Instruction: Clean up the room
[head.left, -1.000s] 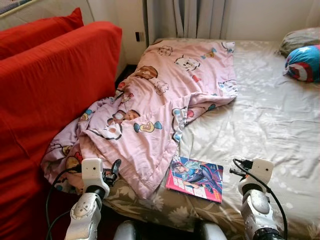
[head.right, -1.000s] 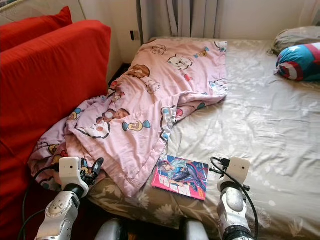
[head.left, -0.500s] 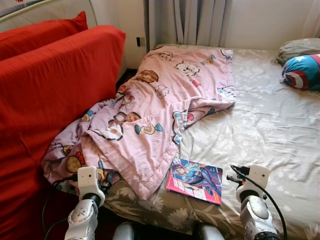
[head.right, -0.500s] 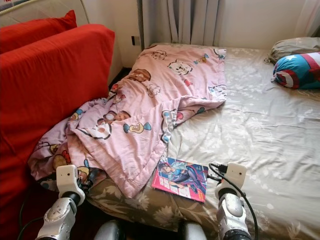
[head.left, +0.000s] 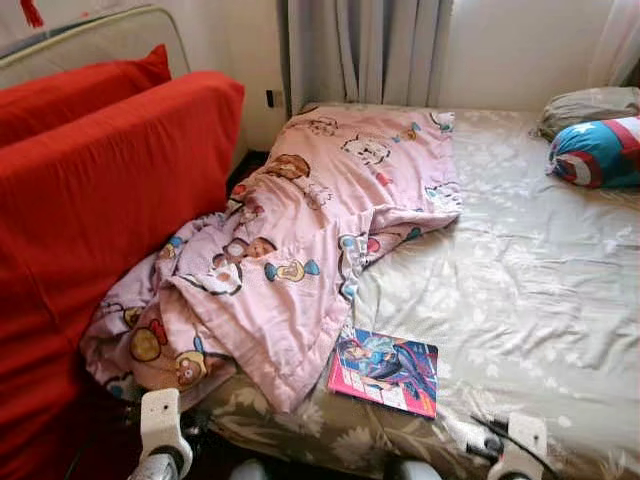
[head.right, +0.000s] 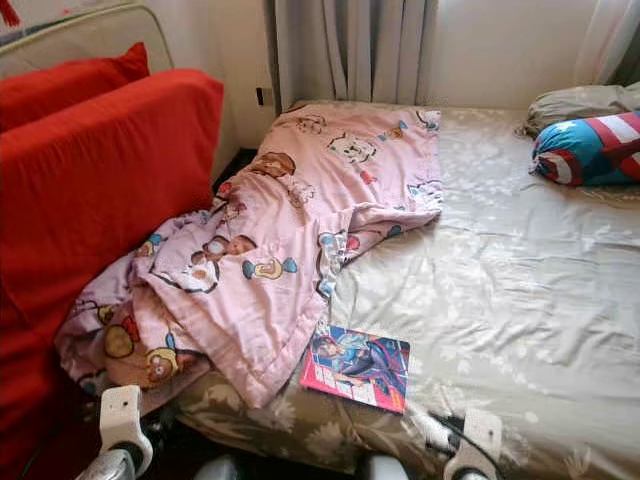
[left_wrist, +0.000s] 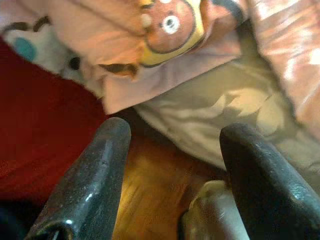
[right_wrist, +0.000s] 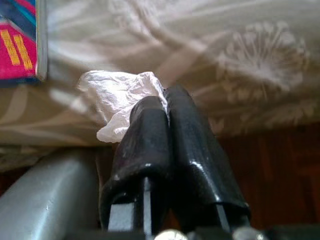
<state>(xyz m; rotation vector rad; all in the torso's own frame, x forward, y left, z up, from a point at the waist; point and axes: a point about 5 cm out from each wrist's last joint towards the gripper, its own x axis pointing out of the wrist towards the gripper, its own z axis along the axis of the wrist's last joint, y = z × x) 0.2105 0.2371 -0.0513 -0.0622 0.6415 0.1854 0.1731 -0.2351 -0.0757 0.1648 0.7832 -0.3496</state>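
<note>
My right gripper (right_wrist: 167, 107), low at the bed's (head.left: 540, 290) near edge, pinches a crumpled tissue (right_wrist: 120, 102) between pressed-together fingers. My left gripper (left_wrist: 175, 145) hangs spread. I should keep squeezing firmly while carrying it to a bin.

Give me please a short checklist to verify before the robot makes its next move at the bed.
1. Right gripper holds the crumpled white tissue: ok, fingers shut on it.
2. Left gripper free for picking: ok, open, with nothing between the fingers.
3. Colourful pink-and-blue comic magazine reachable: ok, flat near the bed's front edge.
4. Pink cartoon-print blanket tidy: not ok, bunched and hanging off the bed beside the red sofa.
5. Place to drop the tissue: cannot tell.
</note>
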